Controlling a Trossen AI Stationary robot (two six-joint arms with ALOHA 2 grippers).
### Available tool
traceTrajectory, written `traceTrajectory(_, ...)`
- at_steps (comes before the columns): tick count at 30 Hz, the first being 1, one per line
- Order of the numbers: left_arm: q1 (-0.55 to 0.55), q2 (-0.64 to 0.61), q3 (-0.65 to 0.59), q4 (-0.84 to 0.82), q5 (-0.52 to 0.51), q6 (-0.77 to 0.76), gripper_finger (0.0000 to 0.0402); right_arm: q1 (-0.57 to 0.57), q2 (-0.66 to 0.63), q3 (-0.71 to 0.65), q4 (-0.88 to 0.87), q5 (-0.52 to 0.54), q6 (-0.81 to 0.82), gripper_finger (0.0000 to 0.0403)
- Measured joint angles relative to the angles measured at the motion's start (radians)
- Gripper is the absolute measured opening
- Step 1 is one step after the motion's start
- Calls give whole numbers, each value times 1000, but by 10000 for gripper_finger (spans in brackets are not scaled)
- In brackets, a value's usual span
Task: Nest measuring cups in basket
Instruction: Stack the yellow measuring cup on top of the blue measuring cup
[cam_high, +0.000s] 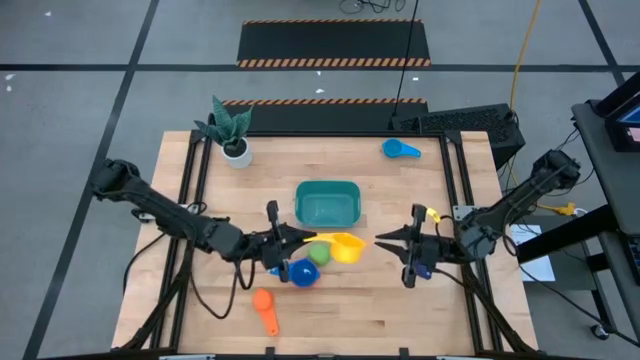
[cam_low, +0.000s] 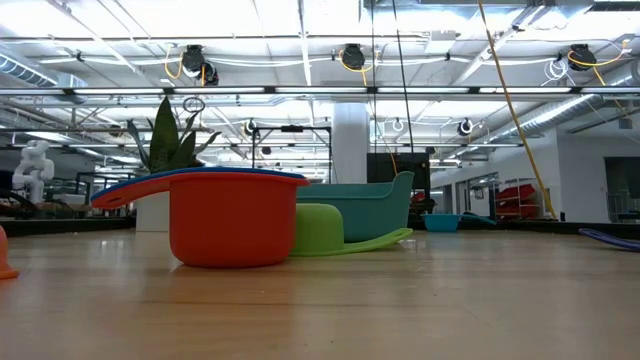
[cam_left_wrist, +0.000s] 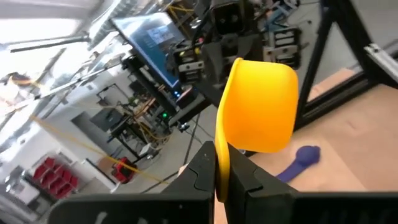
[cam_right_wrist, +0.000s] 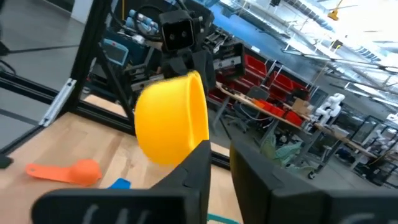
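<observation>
In the high view my left gripper (cam_high: 303, 238), in the middle of the table, is shut on the yellow measuring cup (cam_high: 346, 247). My right gripper (cam_high: 380, 240) is open and stands just right of the cup's bowl, a small gap between them. In the right wrist view the yellow cup (cam_right_wrist: 171, 118) fills the space ahead of that gripper (cam_right_wrist: 221, 158). The teal basket (cam_high: 327, 203) stands beyond them. A blue cup sits nested in the red cup (cam_low: 230, 222). The green cup (cam_high: 320, 253) rests beside it. The orange cup (cam_high: 265, 308) and the light blue cup (cam_high: 400, 149) lie apart. My left gripper (cam_left_wrist: 222, 171) pinches the yellow cup's flat handle (cam_left_wrist: 221, 140) between its two fingers, coming level from the table's left and lying along the handle. The cup is turned on its side, its bowl (cam_left_wrist: 261, 106) sticking out past the fingertips toward my right gripper.
A small white pot with a green plant (cam_high: 232, 138) stands at the far left corner. A dark blue piece (cam_left_wrist: 298, 160) lies on the wood under my right arm. Black rails run along the table's left and right sides. Bare wood lies near the front right.
</observation>
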Motion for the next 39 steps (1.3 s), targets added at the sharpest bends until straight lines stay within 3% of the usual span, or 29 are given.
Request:
traceTrajectory(8,-153,-19,0,-107,-23,195,6,97,-92,0,-70,0,89,72)
traceTrajectory(13,-241,-7,-11,-299,-179,111,5,124,-126,0,-69,11,94,72)
traceTrajectory(18,-328,12,-88,-326,-319,11,5,128,-121,0,-70,98,94,73)
traceTrajectory(22,-376,11,-156,-314,-286,-67,5,127,-106,0,-75,125,91,73)
traceTrajectory(26,-399,12,-229,-310,-267,-48,6,127,-94,0,-77,123,72,73)
traceTrajectory(34,-345,12,-361,-42,-260,101,7,115,-88,0,-77,122,68,73)
traceTrajectory(39,-297,11,-421,27,-207,97,7,104,-89,-13,-77,122,73,73)
